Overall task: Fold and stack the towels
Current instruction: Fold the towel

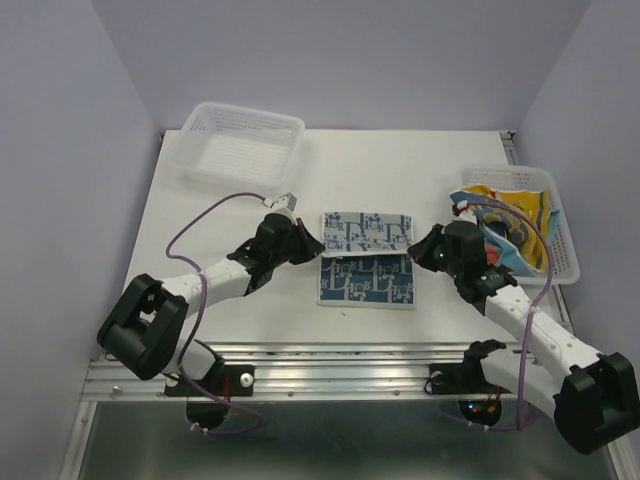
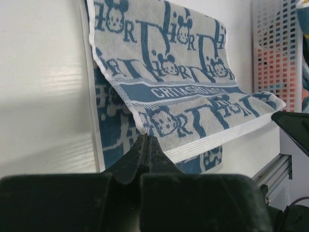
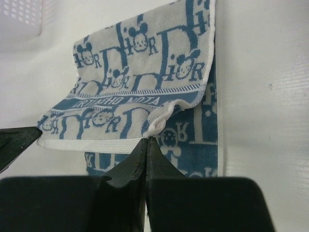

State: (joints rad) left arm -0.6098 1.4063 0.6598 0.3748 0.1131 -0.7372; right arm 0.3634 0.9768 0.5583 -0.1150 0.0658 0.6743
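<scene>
Pinching a corner apiece, the left fingers [image 2: 135, 159] and right fingers [image 3: 133, 162] grip the blue-and-white towel [image 1: 365, 258] mid-tabletop [image 1: 230, 210] — its edge held raised and level, likely for an even fold — other towels [image 1: 510, 225] wait in the basket [image 1: 565, 270].

Table [image 1: 360, 170] centre is occupied by the blue-and-white towel [image 1: 366, 258]. Left gripper [image 1: 318, 243] and right gripper [image 1: 412, 252] are pinched on its side edges, with the arms slanting in from the near corners. Bare strip behind the towel to the far edge is passable. Far-left basket [image 1: 240, 150] and right-edge basket [image 1: 563, 262] heaped with towels [image 1: 510, 225] bound it.
</scene>
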